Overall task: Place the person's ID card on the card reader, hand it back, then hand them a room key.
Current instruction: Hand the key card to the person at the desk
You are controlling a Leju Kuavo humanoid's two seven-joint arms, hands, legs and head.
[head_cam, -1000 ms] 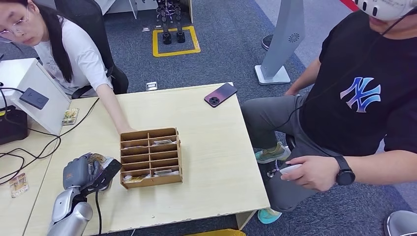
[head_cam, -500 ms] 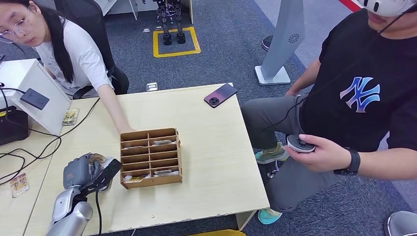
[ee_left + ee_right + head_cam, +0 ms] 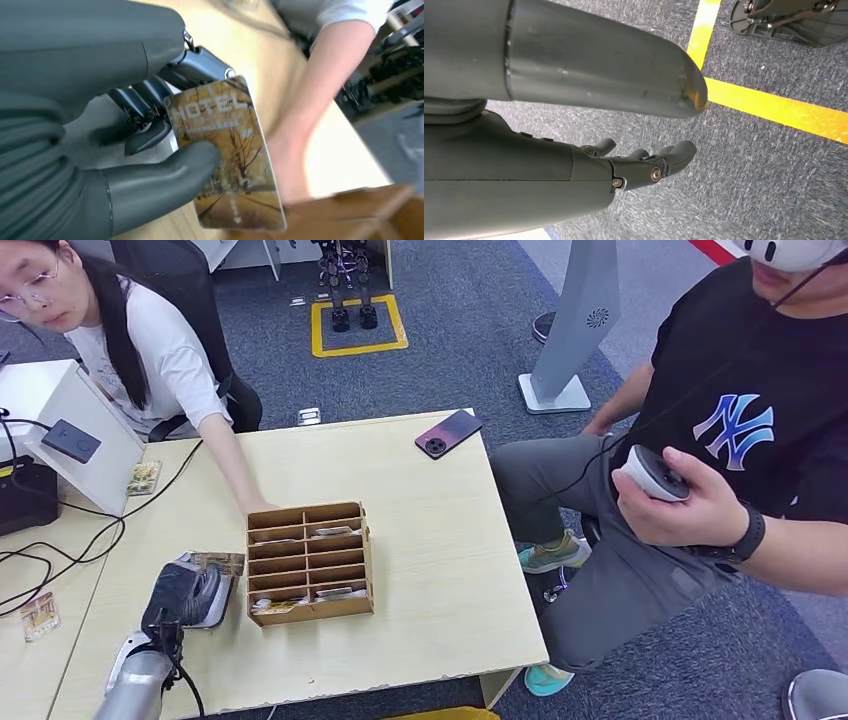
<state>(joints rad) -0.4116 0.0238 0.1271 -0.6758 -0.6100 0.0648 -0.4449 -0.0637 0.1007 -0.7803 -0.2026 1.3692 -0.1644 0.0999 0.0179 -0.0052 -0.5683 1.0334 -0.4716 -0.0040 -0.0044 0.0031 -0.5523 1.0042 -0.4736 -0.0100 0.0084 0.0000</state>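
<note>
We find the left hand pinching the key near the table's left edge; such a thin pinch risks slipping during handover.

A dark phone lay near the far edge of the table, and a seated person held a controller.

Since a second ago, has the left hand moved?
Yes. The left hand, holding the hotel key card, has dropped lower in the head view and turned, staying just left of the wooden organizer on the table.
</note>
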